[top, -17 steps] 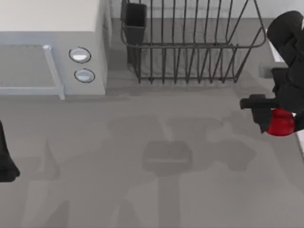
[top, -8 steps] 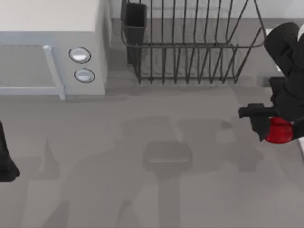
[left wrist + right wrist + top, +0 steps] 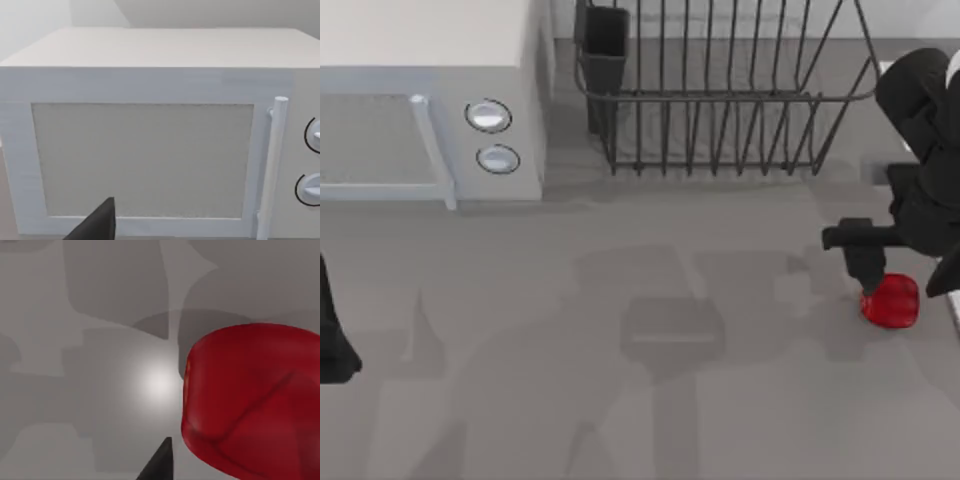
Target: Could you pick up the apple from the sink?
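Half a second ago the apple (image 3: 891, 301) sat tucked against the right gripper (image 3: 880, 262); now it lies lower and clear of the dark fingers, resting on the grey desk (image 3: 650, 400) near its right edge. My judgement is that the fruit has slipped or been let go, so the pick-up is not holding and a fresh grasp is needed. The jaws of the right gripper look open, with nothing between them. The apple sits just beside and below 1 fingertip, which touches or nearly touches its upper-left side. In the right wrist view the apple (image 3: 255, 400) looms close beside a finger tip (image 3: 160, 462). The left gripper (image 3: 332, 340) is parked at the desk's left edge; I cannot tell its jaw state.
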You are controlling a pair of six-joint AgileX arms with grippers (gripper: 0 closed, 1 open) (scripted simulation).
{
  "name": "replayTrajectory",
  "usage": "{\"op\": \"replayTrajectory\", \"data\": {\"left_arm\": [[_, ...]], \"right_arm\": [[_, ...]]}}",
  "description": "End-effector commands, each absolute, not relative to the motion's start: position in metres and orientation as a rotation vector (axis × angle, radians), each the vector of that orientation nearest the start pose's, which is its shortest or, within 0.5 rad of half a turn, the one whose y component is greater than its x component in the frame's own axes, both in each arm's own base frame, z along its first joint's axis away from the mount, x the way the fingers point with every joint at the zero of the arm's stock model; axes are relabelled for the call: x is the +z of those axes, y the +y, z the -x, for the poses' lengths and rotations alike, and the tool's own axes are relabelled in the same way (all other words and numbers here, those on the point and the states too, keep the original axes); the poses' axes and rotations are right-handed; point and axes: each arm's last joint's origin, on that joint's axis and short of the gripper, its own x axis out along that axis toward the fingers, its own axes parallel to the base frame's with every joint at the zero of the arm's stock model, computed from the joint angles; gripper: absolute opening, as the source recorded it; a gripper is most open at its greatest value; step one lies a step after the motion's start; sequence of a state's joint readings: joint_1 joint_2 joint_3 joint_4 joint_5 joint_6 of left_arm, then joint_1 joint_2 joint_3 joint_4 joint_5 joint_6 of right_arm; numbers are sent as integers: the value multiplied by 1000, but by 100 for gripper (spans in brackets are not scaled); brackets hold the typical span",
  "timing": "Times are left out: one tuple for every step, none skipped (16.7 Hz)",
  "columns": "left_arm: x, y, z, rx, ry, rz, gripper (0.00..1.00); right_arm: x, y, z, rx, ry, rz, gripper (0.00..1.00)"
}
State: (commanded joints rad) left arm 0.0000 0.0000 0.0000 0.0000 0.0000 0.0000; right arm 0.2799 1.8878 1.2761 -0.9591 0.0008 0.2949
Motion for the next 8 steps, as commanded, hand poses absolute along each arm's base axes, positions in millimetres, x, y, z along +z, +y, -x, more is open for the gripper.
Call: {"op": "replayTrajectory", "data": {"left_arm": [[160,-1,-106,0,0,0,100],[160,-1,-106,0,0,0,100],[160,-1,-106,0,0,0,100],[160,-1,-106,0,0,0,100],[160,-1,-106,0,0,0,100],[160,-1,-106,0,0,0,100],[160,-1,-106,0,0,0,100],[160,-1,-106,0,0,0,100]], "right_arm": [[160,97,-329,-8,1571,-8,90],[160,97,-329,-8,1571,-8,98],[160,97,-329,-8,1571,-8,100],[160,97,-329,-8,1571,-8,100],[160,97,-329,-8,1571,-8,100],[160,97,-329,-8,1571,-8,100],[160,97,-329,-8,1571,-8,100],[160,97,-329,-8,1571,-8,100]]}}
